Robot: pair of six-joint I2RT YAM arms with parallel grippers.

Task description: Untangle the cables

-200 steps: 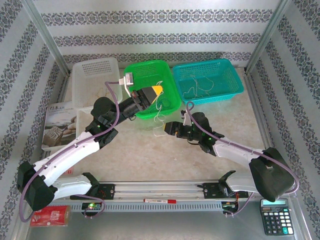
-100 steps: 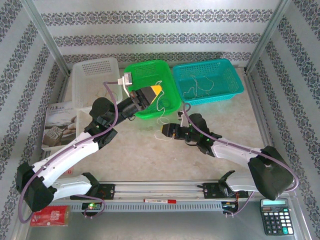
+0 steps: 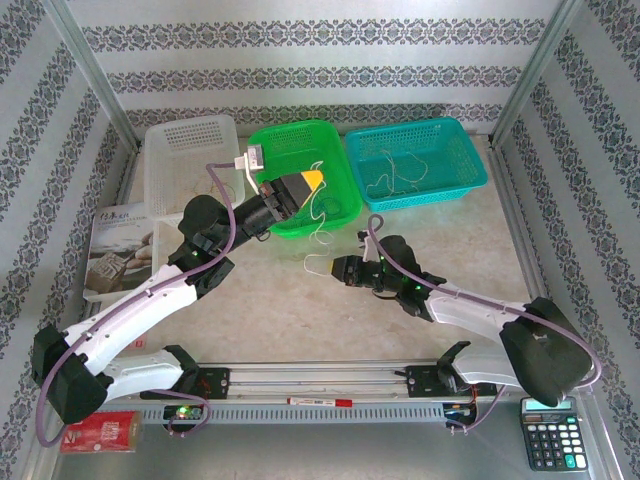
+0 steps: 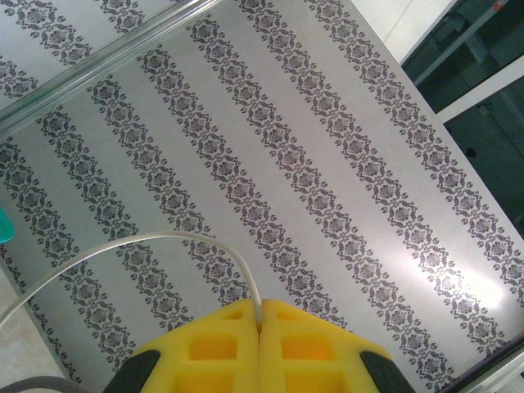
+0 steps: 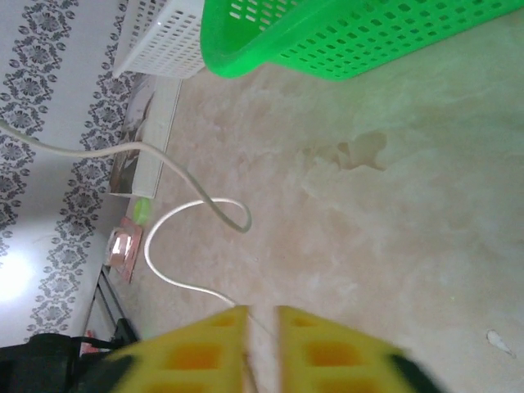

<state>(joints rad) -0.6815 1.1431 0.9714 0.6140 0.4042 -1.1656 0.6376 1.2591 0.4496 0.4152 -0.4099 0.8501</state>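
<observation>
One tool clamped on a cable, the other closing on one

My left tool is pressed shut on a thin whitish cable above the green plastic basket; my right tool is closing around a looping whitish strand over the beige bench.

Patterned booth walls around a pale, mottled table.
The walls are silver-grey with bands of dark damask ornament, and bare metal posts rise at the back corners. The table is beige and stone-like, with a darker stain seen from the right wrist. A slotted metal rail runs along its near edge. The light is bright and even, with a glare patch on the wallpaper. Past the wall's edge are dark teal panes between white bars, possibly a window.
</observation>
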